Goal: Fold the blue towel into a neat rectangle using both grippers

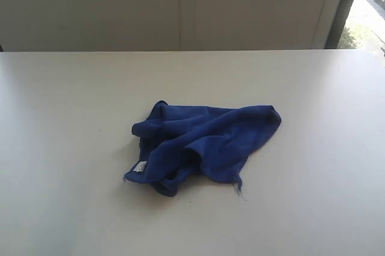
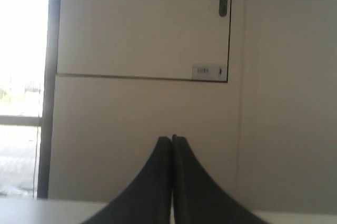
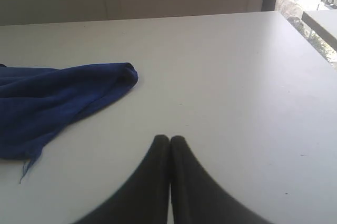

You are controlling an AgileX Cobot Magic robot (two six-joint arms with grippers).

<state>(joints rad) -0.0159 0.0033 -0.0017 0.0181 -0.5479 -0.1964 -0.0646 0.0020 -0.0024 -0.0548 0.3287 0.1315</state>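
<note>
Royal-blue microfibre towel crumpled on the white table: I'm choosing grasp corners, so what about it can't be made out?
- Exterior view: the crumpled royal-blue microfibre towel folds over itself, hiding its underside and some corners.
- Its small white tag is too small to read.
- Right wrist view: the frame edge cuts the towel off.
- Left wrist view: the black left gripper faces a wall; no towel shows.

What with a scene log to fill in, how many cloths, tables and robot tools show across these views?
Cloths: 1, the blue towel
Tables: 1, the white table
Tools: 2, left tool and right tool, both shut
Total: 4
</note>
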